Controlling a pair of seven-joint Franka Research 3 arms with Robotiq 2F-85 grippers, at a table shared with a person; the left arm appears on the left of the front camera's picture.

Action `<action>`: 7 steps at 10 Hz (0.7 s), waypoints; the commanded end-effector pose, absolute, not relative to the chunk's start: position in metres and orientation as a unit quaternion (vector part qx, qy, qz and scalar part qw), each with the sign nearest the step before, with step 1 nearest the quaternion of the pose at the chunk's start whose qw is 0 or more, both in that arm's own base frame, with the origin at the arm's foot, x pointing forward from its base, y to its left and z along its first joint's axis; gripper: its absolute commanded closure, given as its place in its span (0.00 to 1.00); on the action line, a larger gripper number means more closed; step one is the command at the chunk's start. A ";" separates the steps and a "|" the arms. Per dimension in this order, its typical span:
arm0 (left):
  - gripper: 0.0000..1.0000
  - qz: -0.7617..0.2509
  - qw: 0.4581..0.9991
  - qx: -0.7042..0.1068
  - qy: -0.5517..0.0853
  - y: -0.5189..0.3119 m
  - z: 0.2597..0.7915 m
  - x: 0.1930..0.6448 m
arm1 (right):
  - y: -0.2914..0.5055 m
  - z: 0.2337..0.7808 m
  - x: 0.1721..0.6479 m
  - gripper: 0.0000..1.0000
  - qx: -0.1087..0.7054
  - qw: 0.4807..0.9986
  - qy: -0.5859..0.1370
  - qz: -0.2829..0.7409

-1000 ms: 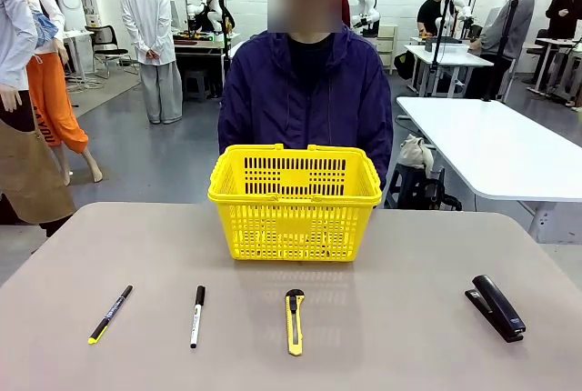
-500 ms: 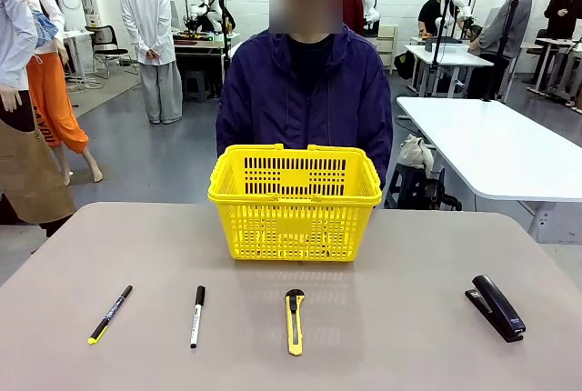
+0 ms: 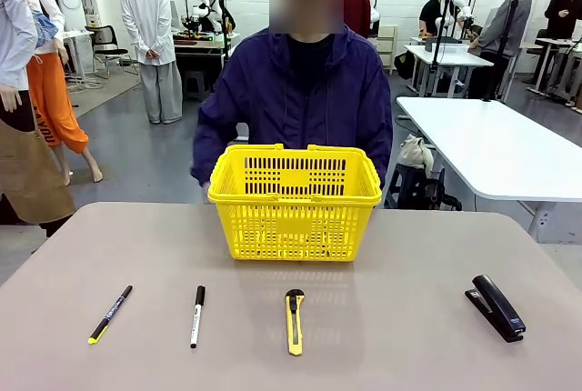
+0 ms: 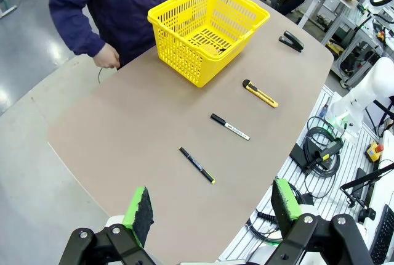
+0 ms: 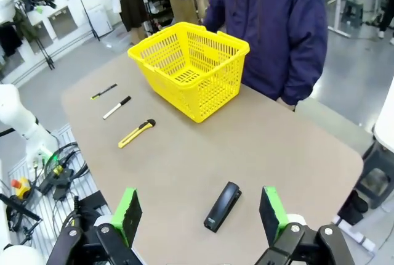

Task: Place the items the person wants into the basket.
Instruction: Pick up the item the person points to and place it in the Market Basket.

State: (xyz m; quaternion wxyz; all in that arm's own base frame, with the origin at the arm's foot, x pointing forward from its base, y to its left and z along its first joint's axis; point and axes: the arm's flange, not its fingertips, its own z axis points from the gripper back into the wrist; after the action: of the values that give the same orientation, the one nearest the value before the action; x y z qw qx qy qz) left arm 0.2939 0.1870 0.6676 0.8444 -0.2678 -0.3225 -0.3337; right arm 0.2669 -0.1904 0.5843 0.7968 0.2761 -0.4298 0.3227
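surface: table (image 3: 409, 264) | far centre: basket (image 3: 295, 227) | near row, 4: pen (image 3: 110, 315), marker (image 3: 197, 315), utility knife (image 3: 295, 321), stapler (image 3: 496, 307)

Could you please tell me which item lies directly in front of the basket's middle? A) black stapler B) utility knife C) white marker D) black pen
B: the utility knife lies on the table in line with the middle of the basket.

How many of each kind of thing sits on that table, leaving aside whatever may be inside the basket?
Pens and markers: 2 (black pen with yellow tip, white marker with black cap)
Knives: 1 (slim yellow-and-black utility knife)
Staplers: 1 (black stapler)
Baskets: 1 (yellow plastic slotted shopping basket)
Total: 5
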 end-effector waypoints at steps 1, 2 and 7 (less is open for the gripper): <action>0.00 -0.342 0.837 -0.272 -0.330 0.188 0.668 0.292 | -0.198 0.583 0.263 0.00 0.279 0.794 -0.438 0.317; 0.00 -0.342 0.837 -0.272 -0.330 0.188 0.668 0.292 | -0.198 0.583 0.263 0.00 0.279 0.794 -0.438 0.317; 0.00 -0.342 0.837 -0.272 -0.330 0.188 0.668 0.292 | -0.198 0.583 0.263 0.00 0.279 0.794 -0.438 0.317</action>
State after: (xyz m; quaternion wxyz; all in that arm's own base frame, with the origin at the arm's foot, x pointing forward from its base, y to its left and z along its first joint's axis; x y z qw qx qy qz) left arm 0.2938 0.1870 0.6676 0.8443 -0.2678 -0.3225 -0.3338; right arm 0.2607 -0.1975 0.5837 0.8012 0.2733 -0.4311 0.3124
